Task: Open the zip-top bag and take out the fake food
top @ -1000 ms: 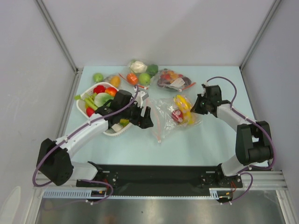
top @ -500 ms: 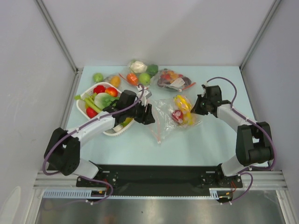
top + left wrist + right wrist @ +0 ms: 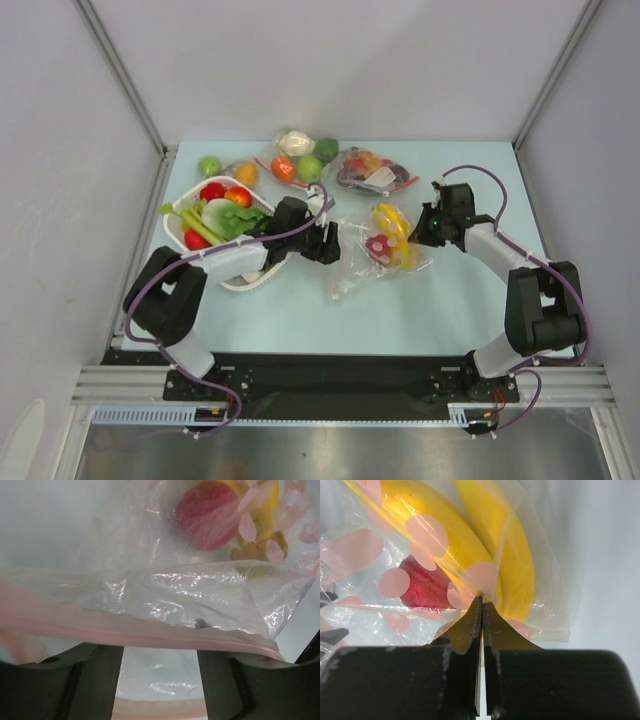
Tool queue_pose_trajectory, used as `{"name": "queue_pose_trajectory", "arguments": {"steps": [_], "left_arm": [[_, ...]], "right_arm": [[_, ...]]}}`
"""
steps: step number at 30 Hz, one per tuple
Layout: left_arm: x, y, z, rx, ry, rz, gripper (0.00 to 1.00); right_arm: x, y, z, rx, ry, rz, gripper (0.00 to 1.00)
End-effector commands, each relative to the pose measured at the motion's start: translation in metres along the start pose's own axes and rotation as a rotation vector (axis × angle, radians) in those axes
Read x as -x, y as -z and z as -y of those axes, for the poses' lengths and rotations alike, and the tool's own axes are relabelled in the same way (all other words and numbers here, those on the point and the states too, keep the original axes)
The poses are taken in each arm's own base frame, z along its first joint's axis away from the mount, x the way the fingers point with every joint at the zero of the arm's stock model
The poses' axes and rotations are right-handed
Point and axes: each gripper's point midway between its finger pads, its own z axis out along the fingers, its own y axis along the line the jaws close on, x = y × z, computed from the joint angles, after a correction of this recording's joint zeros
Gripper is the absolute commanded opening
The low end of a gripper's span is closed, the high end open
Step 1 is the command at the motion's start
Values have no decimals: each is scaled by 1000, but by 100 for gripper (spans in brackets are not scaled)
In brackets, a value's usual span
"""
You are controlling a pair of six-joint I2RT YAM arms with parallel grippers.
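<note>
We look down on a pale blue table [image 3: 430, 300]; the zip-top bag [image 3: 352, 268] lies crumpled at its middle, between the two arms; inside it, toward the right end, sit a yellow banana bunch [image 3: 392, 222] and a small red piece [image 3: 378, 247]. The left gripper [image 3: 328, 243] sits at the bag's left edge, just beside a white basket [image 3: 172, 235] in which a leafy green lettuce [image 3: 238, 220] lies; from its wrist we see its jaws apart, the bag's pinkish zip strip [image 3: 150, 632] stretched across just above them and clear film showing in the gap; we cannot tell whether they touch the plastic. The right gripper [image 3: 418, 230] is at the bag's right edge; from its wrist we see its jaws pressed together, pinching the clear film right beside the bananas.
</note>
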Motion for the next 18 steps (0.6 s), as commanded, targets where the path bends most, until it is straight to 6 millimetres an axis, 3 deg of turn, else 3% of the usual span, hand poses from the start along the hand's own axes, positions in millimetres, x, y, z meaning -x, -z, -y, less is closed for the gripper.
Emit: {"name": "queue_pose_trajectory", "arguments": {"steps": [1, 10, 18], "left_arm": [[19, -14, 23, -74, -22, 89, 65], [15, -58, 55, -208, -7, 78, 80], [31, -62, 60, -235, 3, 157, 87]], "right_arm": [[-40, -6, 17, -60, -3, -132, 0], [-65, -27, 11, -73, 24, -211, 0], [-78, -31, 11, -87, 36, -244, 0]]}}
